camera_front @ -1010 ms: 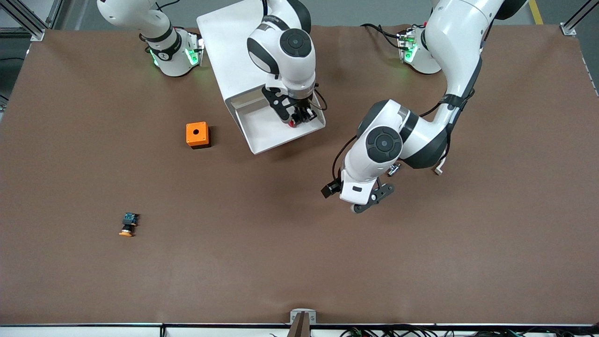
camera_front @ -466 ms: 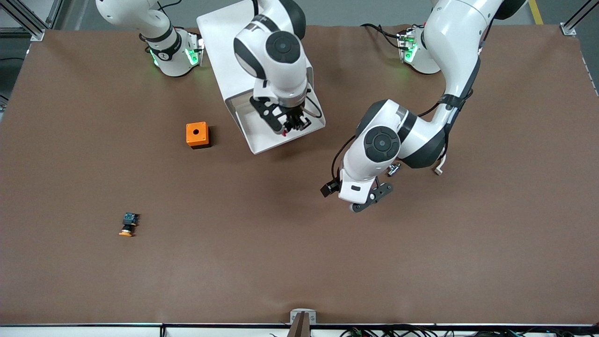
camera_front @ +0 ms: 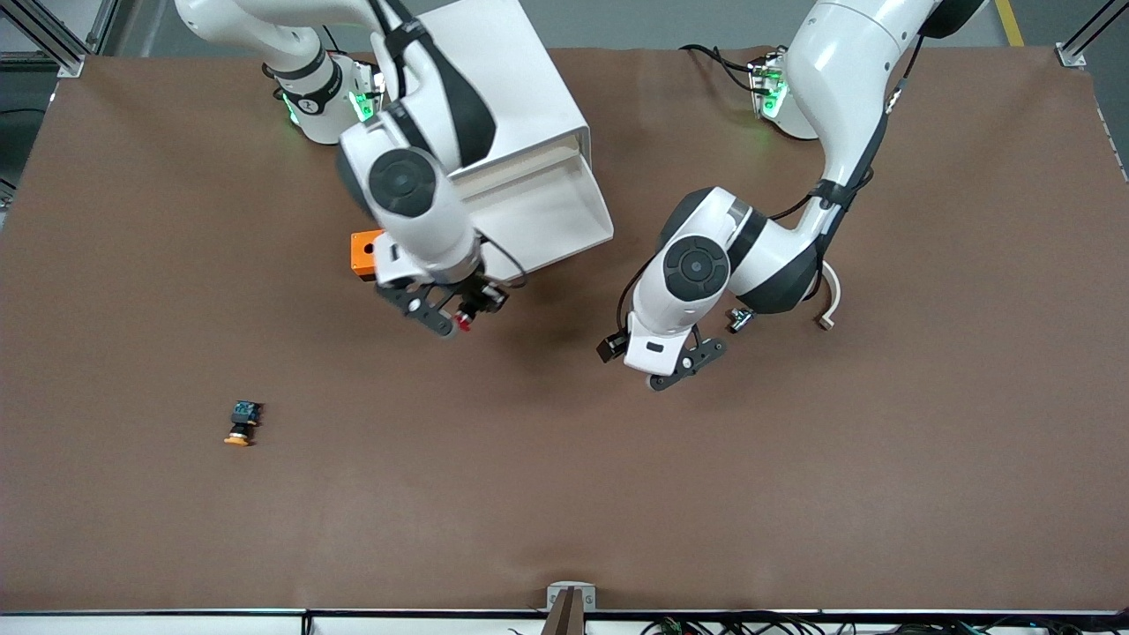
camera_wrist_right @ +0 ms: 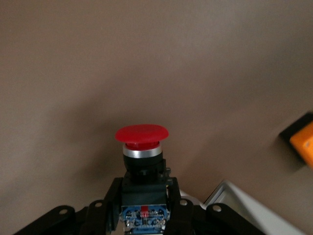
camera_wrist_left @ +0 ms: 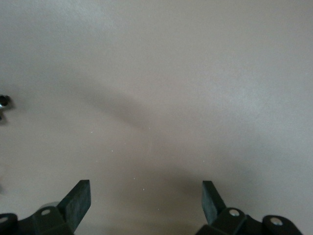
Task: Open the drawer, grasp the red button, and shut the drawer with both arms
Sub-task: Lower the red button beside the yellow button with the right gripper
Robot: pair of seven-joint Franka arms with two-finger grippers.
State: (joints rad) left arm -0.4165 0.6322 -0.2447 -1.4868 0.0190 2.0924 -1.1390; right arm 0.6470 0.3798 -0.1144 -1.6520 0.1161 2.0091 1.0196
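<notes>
Two-arm drawer task, moment after extraction. Within the last second the right gripper (camera_front: 460, 315) has left the open drawer (camera_front: 538, 216), where it was reaching in, and now hangs over bare table (camera_front: 564, 494) just off the drawer's front edge, beside the orange box (camera_front: 363, 253). It is clamped on the button (camera_front: 463, 321), so the grab appears complete and only the closing of the drawer seems to remain. In the right wrist view the fingers (camera_wrist_right: 111, 201) pinch the black body and blue rear block of the button (camera_wrist_right: 142, 161), and the red cap projects clear of the fingertips; the long axis runs from rear block to cap in line with the fingers, cap leading, pointing down toward the table and somewhat outward. The left gripper (camera_front: 679, 366) hangs over bare table toward the left arm's end of the drawer, its jaws spread wide and empty, as the left wrist view confirms; over the same second it has drifted slightly toward the drawer. A yellow-orange-capped button (camera_front: 241, 425) lies untouched, well apart, nearer the front camera.
</notes>
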